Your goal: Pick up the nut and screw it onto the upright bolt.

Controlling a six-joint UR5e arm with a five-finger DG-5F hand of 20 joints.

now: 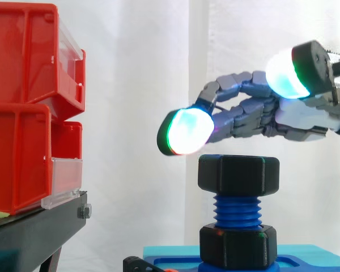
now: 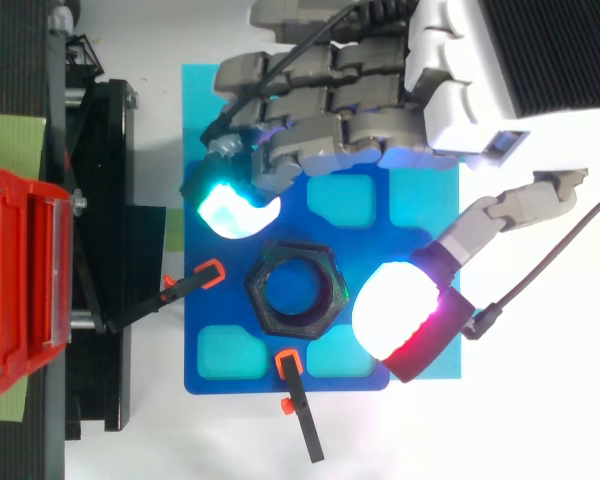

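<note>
A black hex nut sits on top of the upright blue bolt, whose threads show below it. A second black hex piece sits at the bolt's foot on the blue plate. From above, the nut is a ring at the plate's middle. My hand hovers just above the nut, clear of it. It is open and holds nothing. One glowing fingertip lies off the nut's far-left side, and the thumb's pad lies off its right.
Stacked red bins stand on a black stand at the left. Two black clamps with orange tips hold the plate, which lies on a cyan mat. A white curtain hangs behind.
</note>
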